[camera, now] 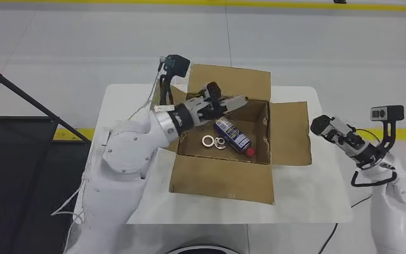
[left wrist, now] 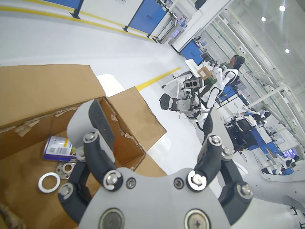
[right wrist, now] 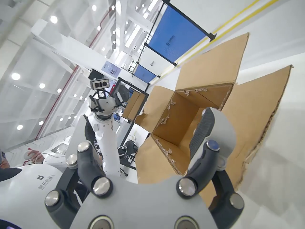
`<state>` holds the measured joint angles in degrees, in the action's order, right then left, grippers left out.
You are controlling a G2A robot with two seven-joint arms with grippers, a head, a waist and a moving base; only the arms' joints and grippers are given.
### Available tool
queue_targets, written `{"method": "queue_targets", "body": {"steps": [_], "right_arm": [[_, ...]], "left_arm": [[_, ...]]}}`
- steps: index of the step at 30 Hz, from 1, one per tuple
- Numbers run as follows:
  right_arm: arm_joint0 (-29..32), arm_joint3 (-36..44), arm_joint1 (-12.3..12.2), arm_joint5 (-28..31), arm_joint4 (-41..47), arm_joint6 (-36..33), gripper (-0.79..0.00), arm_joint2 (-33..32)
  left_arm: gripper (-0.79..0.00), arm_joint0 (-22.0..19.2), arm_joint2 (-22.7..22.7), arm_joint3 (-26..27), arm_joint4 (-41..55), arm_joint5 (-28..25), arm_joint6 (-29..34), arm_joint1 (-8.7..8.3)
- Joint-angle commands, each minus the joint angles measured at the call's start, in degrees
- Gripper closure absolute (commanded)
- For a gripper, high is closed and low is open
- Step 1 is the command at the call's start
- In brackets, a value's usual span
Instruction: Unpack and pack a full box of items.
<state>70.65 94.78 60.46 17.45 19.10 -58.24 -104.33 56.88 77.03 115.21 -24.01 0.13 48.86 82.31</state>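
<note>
White table (camera: 304, 197) around open box (camera: 222, 181), left pincer (camera: 228, 97) apart over its far side, right pincer (camera: 317, 124) apart beside its right edge

Left arm (camera: 136, 149): white, bent at the elbow, forearm stretched forward and inward.
Left gripper (camera: 227, 98): pointing away from the body, jaws wide apart; grey fingers (left wrist: 100, 120) with dark pads.
Right arm (camera: 349, 141): held out at the side, forearm angled inward.
Right gripper (camera: 320, 124): jaws spread wide.
</note>
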Motion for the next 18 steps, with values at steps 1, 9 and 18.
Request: {"method": "queue_targets", "body": {"steps": [1,9,18], "right_arm": [[-1.6,-0.4,-0.2,-2.3,-1.1,-0.6,-0.785,1.4],[-5.3,2.5,-0.6,-5.1,-5.6,-0.2,-0.785,6.2],[-5.4,2.7,-0.5,-5.3,-5.8,1.1,-0.785,6.4]], "left_arm": [[-0.785,4.2,4.5,4.2,0.4,-1.0,1.0,-0.7],[-0.785,16.4,18.4,12.5,4.5,-4.0,1.8,-2.44],[-0.785,21.7,31.0,8.5,12.5,-4.7,1.7,-3.79]]}}
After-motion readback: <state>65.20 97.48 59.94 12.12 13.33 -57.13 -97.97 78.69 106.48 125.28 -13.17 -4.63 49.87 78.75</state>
